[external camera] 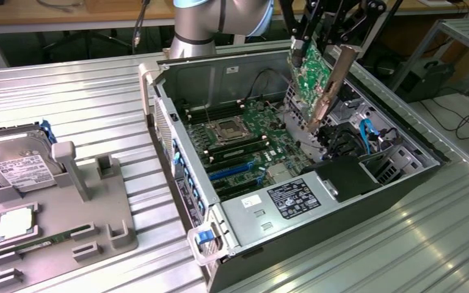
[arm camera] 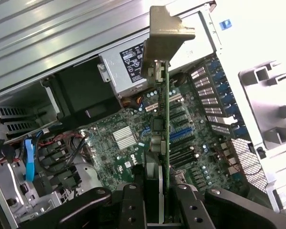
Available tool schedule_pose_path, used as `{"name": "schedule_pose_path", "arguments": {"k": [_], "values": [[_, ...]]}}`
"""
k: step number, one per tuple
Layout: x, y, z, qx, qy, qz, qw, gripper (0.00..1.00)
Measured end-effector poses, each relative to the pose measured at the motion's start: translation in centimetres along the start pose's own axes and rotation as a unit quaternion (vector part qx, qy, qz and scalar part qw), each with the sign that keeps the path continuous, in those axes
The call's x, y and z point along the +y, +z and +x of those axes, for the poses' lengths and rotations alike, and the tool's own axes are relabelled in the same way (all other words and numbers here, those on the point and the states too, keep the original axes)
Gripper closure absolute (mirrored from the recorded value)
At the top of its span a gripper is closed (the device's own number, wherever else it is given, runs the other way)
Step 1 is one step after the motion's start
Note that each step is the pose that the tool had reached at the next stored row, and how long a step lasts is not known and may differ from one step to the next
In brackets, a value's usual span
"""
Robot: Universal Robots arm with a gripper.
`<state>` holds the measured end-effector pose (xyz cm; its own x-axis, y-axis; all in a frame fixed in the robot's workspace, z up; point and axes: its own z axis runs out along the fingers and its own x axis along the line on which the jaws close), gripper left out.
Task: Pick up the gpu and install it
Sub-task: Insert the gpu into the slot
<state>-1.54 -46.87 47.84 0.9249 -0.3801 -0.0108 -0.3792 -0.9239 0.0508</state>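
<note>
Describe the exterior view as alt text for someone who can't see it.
The robot's hand holds the gpu above the open computer case, over its motherboard. On the exterior view's left, a hard drive and a grey parts holder lie on the metal table.

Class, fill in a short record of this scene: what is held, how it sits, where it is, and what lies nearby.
held: gpu, clamped between the jaws of the gripper
pose: hanging tilted, pale bracket at the far end
place: above the open computer case, over the motherboard, not yet seated
nearby: grey tray on the exterior view's left, with hard drive and memory stick
</note>
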Motion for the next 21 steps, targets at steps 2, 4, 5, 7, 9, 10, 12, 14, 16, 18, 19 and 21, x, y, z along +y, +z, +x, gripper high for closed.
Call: {"name": "schedule_pose_path", "arguments": {"k": [2,4,5,7,9,10,12,14,16,18,19,21], "values": [[0.0,0.06,0.0,-0.0001,0.006,0.0001,1.0,0.72],[-0.01,0.15,0.0,-0.0009,0.021,0.0002,0.9998,0.72],[-0.01,0.3,0.0,-0.0018,0.039,0.0004,0.9992,0.72],[-0.02,0.46,0.0,-0.0028,0.059,0.0007,0.9982,0.72],[-0.03,0.63,0.0,-0.0038,0.079,0.0009,0.9968,0.72],[-0.03,0.69,0.0,-0.0042,0.087,0.0009,0.9962,0.72],[-0.04,0.86,0.0,-0.0051,0.104,0.0011,0.9946,0.72],[-0.05,1.03,0.0,-0.0059,0.12,0.0013,0.9927,0.72],[-0.06,1.21,0.0,-0.0068,0.138,0.0015,0.9904,0.72],[-0.07,1.42,0.0,-0.0078,0.157,0.0017,0.9876,0.72],[-0.08,1.56,0.0,-0.0084,0.169,0.0018,0.9856,0.72],[-0.09,1.75,0.0,-0.0093,0.187,0.002,0.9824,0.72]]}}
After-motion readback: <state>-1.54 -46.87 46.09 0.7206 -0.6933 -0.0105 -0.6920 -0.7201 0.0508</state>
